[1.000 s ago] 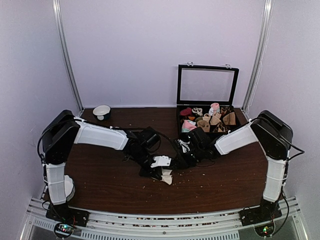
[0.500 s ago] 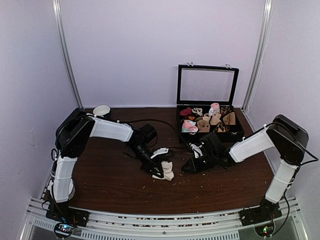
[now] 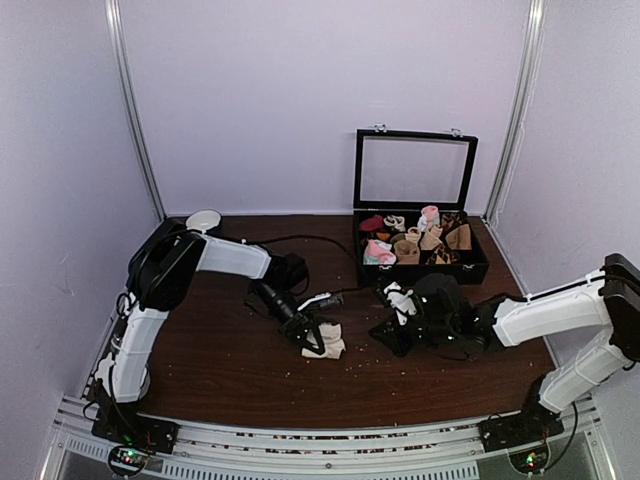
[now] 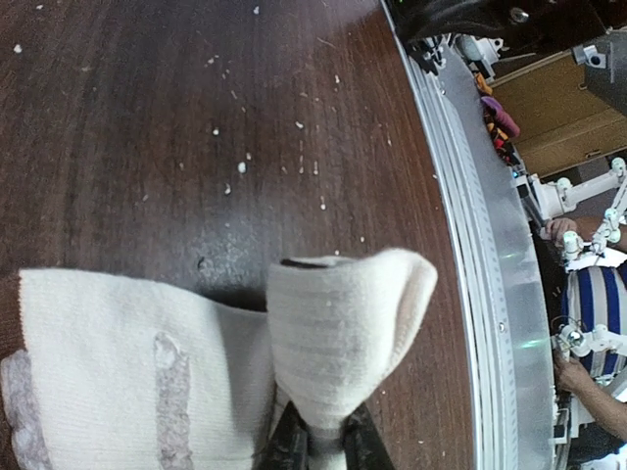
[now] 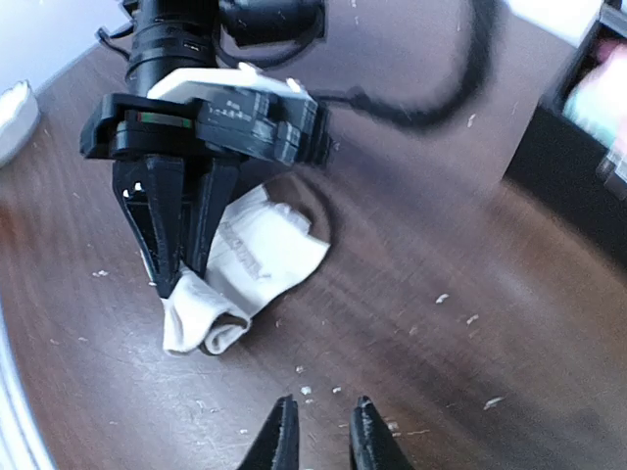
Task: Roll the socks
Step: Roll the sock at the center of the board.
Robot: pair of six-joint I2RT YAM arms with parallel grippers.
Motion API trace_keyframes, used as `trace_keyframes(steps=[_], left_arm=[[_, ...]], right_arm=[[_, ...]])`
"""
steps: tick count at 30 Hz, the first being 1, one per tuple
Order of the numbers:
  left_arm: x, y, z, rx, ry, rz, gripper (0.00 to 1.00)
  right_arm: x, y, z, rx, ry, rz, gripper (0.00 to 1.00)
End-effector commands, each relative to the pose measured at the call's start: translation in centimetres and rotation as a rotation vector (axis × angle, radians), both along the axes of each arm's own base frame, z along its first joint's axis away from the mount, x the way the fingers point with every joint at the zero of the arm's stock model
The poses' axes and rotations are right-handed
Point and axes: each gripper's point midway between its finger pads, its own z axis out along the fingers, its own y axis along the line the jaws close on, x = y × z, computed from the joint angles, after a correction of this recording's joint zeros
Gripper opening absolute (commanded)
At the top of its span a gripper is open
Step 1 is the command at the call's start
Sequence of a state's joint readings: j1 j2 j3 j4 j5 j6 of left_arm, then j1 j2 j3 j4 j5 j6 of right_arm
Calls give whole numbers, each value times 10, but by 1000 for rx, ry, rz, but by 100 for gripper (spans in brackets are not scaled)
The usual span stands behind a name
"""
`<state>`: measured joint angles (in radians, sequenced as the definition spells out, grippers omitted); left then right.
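Note:
The socks [image 3: 327, 345] lie on the brown table as a pale cream bundle, part flat and part curled into a loose roll [image 4: 343, 313]. My left gripper [image 3: 308, 332] comes down on them from the left and is shut on a fold of the rolled end [image 4: 324, 446]. In the right wrist view it stands over the socks [image 5: 250, 259], its fingers [image 5: 171, 259] pinching the fabric. My right gripper [image 5: 322, 436] hovers over bare table to the right of the socks [image 3: 382, 336], jaws a little apart with nothing between them.
A black box [image 3: 420, 274] with its lid raised stands at the back right and holds several rolled socks. A white bowl [image 3: 203, 222] sits at the back left. Crumbs dot the table. The metal rail [image 4: 490, 294] runs along the near edge.
My right gripper has risen from the table, pulled back to the right and parted its jaws slightly. My left gripper still pinches the socks in nearly the same spot.

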<state>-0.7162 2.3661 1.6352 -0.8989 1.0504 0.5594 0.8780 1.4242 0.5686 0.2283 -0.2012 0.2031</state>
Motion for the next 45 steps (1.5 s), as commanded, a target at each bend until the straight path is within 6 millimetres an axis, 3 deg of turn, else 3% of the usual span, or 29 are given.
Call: trace_keyframes(steps=[1,2,3,6,7,9,11,15,19,25,35,38,40,41,42,43,44,45], left_arm=[[-11,30,-46,185,69,-11,7],[-12,30,-45,185,73,-13,7],[-12,30,-45,185,73,-16,7],[-11,29,-43,182,74,-16,7],[-11,29,-42,178,76,-18,7],[-10,28,-41,169,81,-19,7],[-10,27,-39,159,94,-17,8],[-13,28,-38,144,115,-30,8],[-15,30,-39,135,112,-43,8],[-16,31,-39,132,100,-55,8],[-18,33,-36,122,93,-62,8],[-16,32,-28,96,72,-67,9],[-15,32,-21,74,53,-73,12],[-15,32,-19,68,39,-75,18],[-14,32,-15,60,20,-77,33],[-13,33,-12,53,-3,-79,89],[-13,35,-10,52,-34,-80,97],[-12,37,-8,52,-72,-73,98]], right_arm=[[26,-37,47,-271,-376,-250,24],[27,-42,58,-279,-423,-277,64],[29,-46,61,-282,-440,-300,96],[41,-65,57,-261,-414,-489,100],[36,-56,49,-219,-352,-439,100],[12,-15,42,-72,-260,-181,100],[-13,13,38,28,-232,16,100],[-32,42,20,37,-187,197,91],[-58,75,23,142,-138,409,81],[-41,98,-3,109,-76,448,71],[-23,102,-33,66,8,452,41],[-25,100,-42,50,48,467,26],[-26,98,-48,41,78,469,9],[-27,97,-52,31,99,466,2],[-26,96,-56,19,122,460,0],[-23,97,-58,4,143,448,0],[-22,96,-61,-11,169,433,0],[-22,95,-66,-26,197,420,0]])
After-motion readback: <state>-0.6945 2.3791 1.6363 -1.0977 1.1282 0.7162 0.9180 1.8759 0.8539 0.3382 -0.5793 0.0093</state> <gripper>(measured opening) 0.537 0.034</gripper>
